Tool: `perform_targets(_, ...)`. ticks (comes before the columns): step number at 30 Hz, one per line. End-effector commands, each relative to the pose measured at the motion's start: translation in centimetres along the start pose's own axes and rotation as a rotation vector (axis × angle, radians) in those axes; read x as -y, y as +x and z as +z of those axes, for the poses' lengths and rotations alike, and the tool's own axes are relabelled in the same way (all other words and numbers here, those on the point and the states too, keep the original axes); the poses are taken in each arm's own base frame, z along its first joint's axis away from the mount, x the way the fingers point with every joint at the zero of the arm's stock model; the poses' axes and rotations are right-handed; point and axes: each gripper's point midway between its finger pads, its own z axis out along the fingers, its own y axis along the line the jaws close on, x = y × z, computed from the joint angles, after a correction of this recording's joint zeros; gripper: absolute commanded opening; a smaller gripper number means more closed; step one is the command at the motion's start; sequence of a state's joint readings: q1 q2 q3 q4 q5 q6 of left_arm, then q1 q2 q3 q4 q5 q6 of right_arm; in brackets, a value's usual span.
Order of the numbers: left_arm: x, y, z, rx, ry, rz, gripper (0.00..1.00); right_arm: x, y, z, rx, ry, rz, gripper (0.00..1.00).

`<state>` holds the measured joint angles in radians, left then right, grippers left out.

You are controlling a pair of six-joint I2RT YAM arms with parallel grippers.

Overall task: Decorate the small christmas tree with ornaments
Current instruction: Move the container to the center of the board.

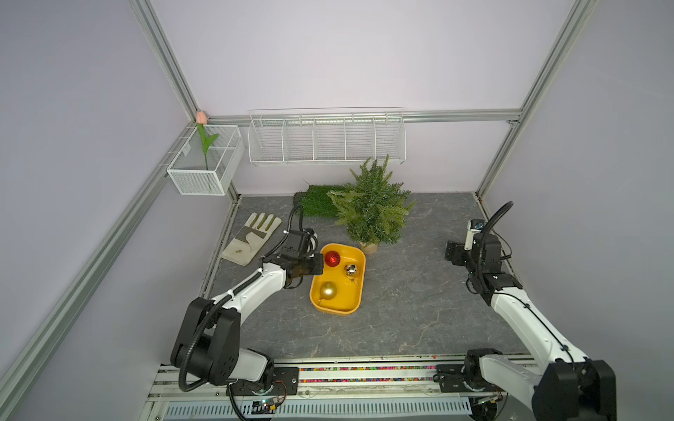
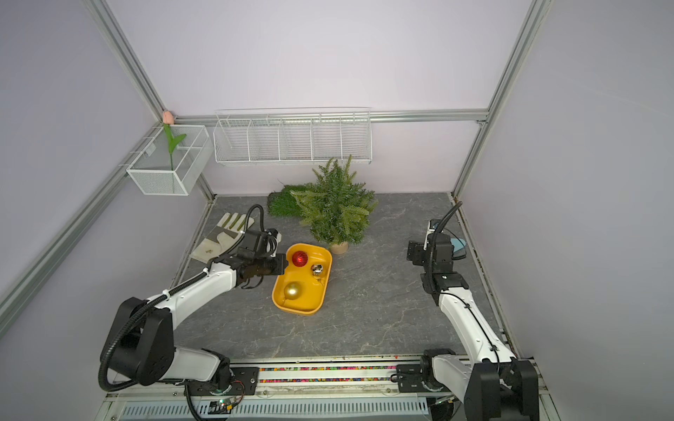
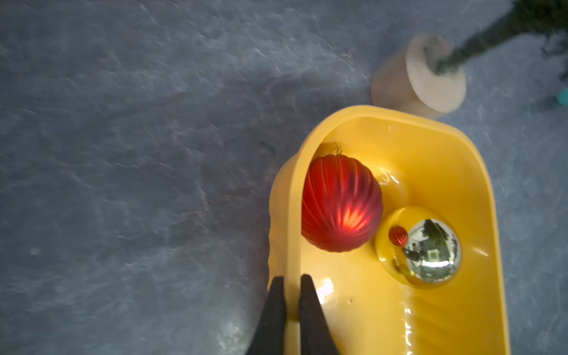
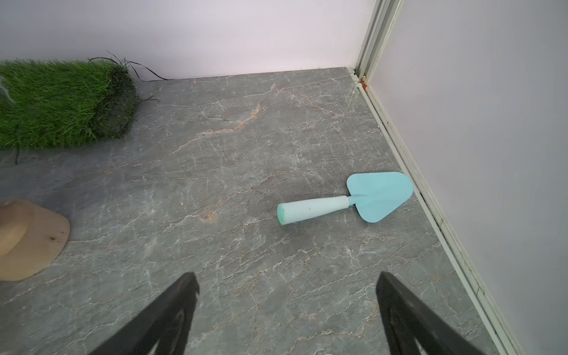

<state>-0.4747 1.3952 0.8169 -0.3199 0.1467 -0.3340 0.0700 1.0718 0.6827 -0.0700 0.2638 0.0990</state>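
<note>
The left pincer (image 3: 292,276) pinches the rim of the yellow tray (image 3: 399,113), the right pincer (image 4: 287,307) gapes, and the red bauble (image 3: 339,204) looks light, slick and brittle, best taken by its cap.

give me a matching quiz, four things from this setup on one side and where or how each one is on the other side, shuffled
Things:
1. red ornament
2. left gripper
3. right gripper
4. pink tulip

Place or state:
a. open, holding nothing
b. standing in the white mesh basket
c. shut on the rim of the yellow tray
d. lying inside the yellow tray

Pairs: 1-d, 2-c, 3-a, 4-b
</note>
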Motion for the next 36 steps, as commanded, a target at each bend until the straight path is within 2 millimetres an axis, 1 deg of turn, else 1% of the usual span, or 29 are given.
perform_targets(1, 2.6, 0.9, -0.2, 0.067, 0.045, -0.153, 0.0, -0.5, -0.9, -1.5, 0.009, -0.033, 0.045, 0.95)
perform_targets(5, 6.1, 2.7, 0.1, 0.105, 0.085, -0.23, 0.0, -0.6, -0.8, -2.6, -0.003, -0.049, 0.075, 0.96)
perform_targets(8, 7.7, 3.5, 0.3, 0.105, 0.08, -0.256, 0.0, -0.9, -0.6, -3.3, -0.02, -0.071, 0.097, 0.97)
perform_targets(12, 7.9, 4.0, 0.6, 0.138, 0.018, -0.271, 0.0, -1.9, -0.1, -3.8, -0.048, -0.122, 0.119, 0.97)
perform_targets(15, 8.4, 4.4, 1.1, 0.145, 0.021, -0.292, 0.0, -2.7, 0.1, -4.1, -0.067, -0.153, 0.121, 0.98)
perform_targets(17, 8.8, 5.0, 1.3, 0.141, 0.003, -0.279, 0.0, -3.0, 0.2, -4.4, -0.073, -0.162, 0.124, 0.98)
perform_targets(20, 8.5, 6.0, 1.8, 0.125, -0.047, -0.262, 0.0, -3.5, 0.3, -4.8, -0.078, -0.183, 0.117, 0.98)
perform_targets(24, 8.6, 7.0, 2.7, 0.085, -0.055, -0.234, 0.0, -3.7, 0.4, -5.2, -0.081, -0.192, 0.109, 0.98)
perform_targets(29, 8.9, 6.9, 2.2, 0.076, -0.061, -0.188, 0.0, -4.5, 0.8, -6.0, -0.108, -0.228, 0.116, 0.98)
perform_targets(33, 8.7, 6.6, 1.2, 0.093, -0.059, -0.171, 0.18, -6.4, 1.5, -6.9, -0.168, -0.324, 0.095, 0.99)
perform_targets(36, 8.5, 6.3, 0.3, 0.114, -0.058, -0.165, 0.29, -7.8, 2.3, -7.7, -0.209, -0.399, 0.07, 0.98)
